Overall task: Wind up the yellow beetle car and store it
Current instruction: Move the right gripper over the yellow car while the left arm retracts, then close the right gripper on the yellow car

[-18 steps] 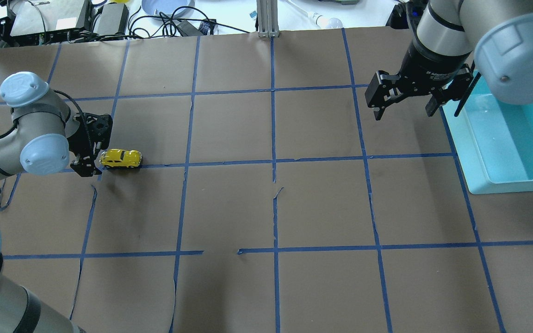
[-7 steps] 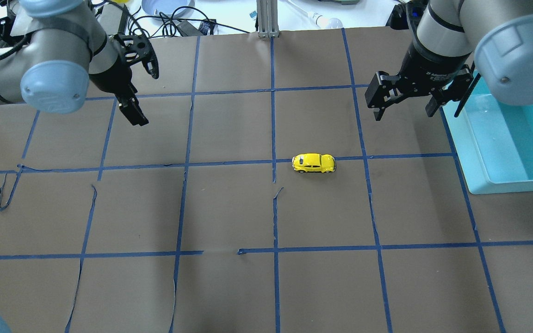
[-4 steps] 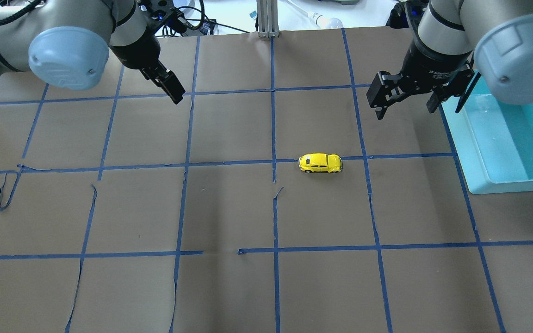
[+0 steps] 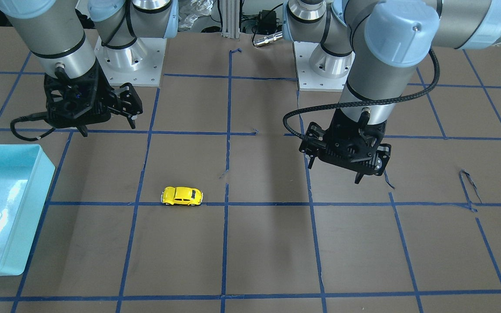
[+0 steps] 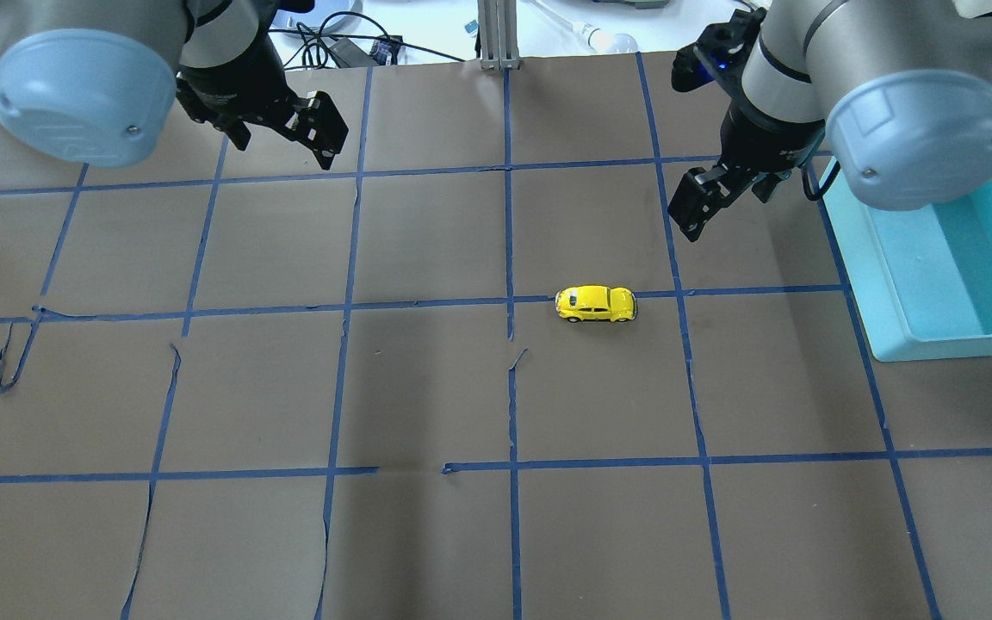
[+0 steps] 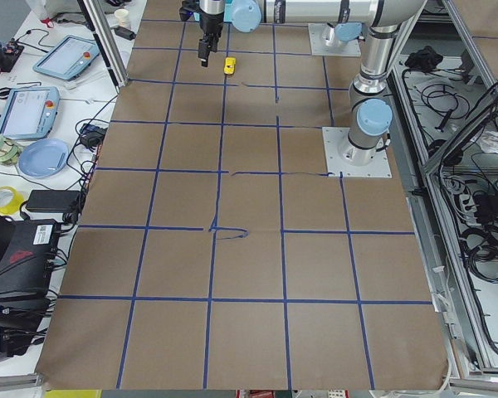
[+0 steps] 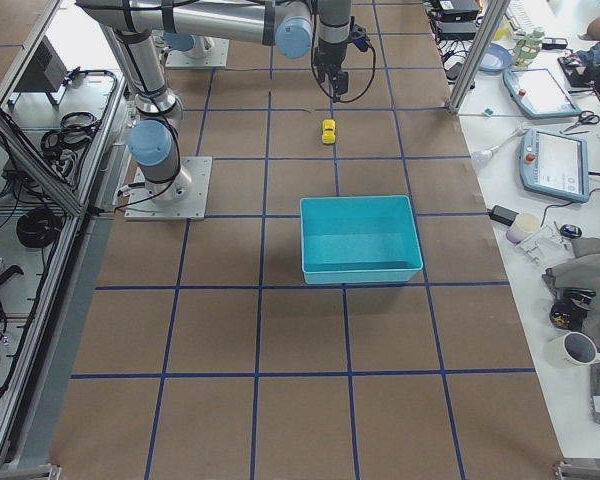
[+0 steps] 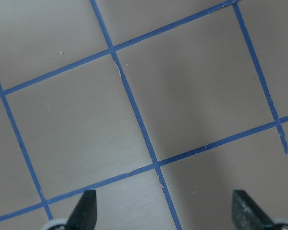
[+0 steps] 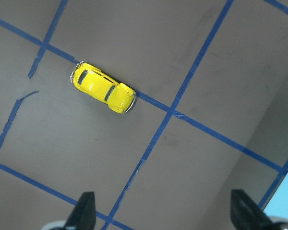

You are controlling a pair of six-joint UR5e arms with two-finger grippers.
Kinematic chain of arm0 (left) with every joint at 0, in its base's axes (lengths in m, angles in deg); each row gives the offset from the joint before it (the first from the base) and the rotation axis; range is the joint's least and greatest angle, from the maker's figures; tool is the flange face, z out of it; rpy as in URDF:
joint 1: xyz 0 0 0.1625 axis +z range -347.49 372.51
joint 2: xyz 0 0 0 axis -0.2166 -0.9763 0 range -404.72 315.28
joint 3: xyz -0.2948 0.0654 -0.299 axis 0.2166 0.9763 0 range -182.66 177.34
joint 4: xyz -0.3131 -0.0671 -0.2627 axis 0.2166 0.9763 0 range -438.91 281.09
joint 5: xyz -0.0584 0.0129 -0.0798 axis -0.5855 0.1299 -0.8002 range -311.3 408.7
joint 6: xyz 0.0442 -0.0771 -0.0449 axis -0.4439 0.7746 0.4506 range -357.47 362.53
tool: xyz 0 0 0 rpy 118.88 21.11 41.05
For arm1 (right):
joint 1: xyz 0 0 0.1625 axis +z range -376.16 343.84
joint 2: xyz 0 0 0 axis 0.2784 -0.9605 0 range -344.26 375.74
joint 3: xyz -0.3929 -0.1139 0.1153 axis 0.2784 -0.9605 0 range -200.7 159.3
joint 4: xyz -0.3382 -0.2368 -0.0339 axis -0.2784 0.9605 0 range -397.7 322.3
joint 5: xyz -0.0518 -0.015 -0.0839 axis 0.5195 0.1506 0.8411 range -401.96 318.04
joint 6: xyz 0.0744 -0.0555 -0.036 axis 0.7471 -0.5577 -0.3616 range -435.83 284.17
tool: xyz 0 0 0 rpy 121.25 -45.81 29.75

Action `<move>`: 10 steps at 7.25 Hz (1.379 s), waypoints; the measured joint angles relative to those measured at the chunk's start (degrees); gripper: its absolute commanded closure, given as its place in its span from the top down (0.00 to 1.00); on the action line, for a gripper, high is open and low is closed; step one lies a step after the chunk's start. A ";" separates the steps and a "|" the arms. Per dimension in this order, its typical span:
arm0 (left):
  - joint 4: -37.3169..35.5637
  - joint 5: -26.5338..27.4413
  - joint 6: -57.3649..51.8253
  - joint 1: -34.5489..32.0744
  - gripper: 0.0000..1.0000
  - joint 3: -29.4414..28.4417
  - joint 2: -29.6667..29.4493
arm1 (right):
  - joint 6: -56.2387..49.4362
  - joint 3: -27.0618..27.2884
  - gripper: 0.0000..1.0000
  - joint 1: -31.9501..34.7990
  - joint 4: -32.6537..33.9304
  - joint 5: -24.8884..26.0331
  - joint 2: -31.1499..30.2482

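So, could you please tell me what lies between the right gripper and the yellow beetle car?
Only bare brown paper crossed by blue tape lines separates the right gripper from the yellow beetle car; the right wrist view shows it.

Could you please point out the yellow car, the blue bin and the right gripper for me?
yellow car (image 5: pixel 596 303): overhead view, on its roof.
blue bin (image 7: pixel 358 240): right side view, on its bare floor.
right gripper (image 4: pixel 109 129): front-facing view, midway between its open fingertips.

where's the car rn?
Overhead view: yellow beetle car sits free on the tape line right of centre, nearest the right hand, left of teal bin.
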 measured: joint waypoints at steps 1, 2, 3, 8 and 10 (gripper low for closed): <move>1.78 0.18 2.22 0.47 1.00 0.03 1.89 | -7.86 1.16 1.00 0.35 2.99 0.19 1.57; 3.56 0.16 3.74 0.80 1.00 0.22 3.83 | -14.86 2.06 1.00 1.76 7.03 0.28 3.62; 4.18 -0.04 4.52 0.95 1.00 0.72 5.26 | -18.51 2.76 1.00 4.33 11.34 0.43 5.95; 4.34 -0.46 4.90 2.25 1.00 1.85 6.74 | -25.34 12.44 1.00 9.97 32.48 -0.01 13.19; 4.50 -0.45 4.66 2.86 1.00 2.37 7.27 | -26.24 13.63 1.00 10.01 35.90 -0.16 16.42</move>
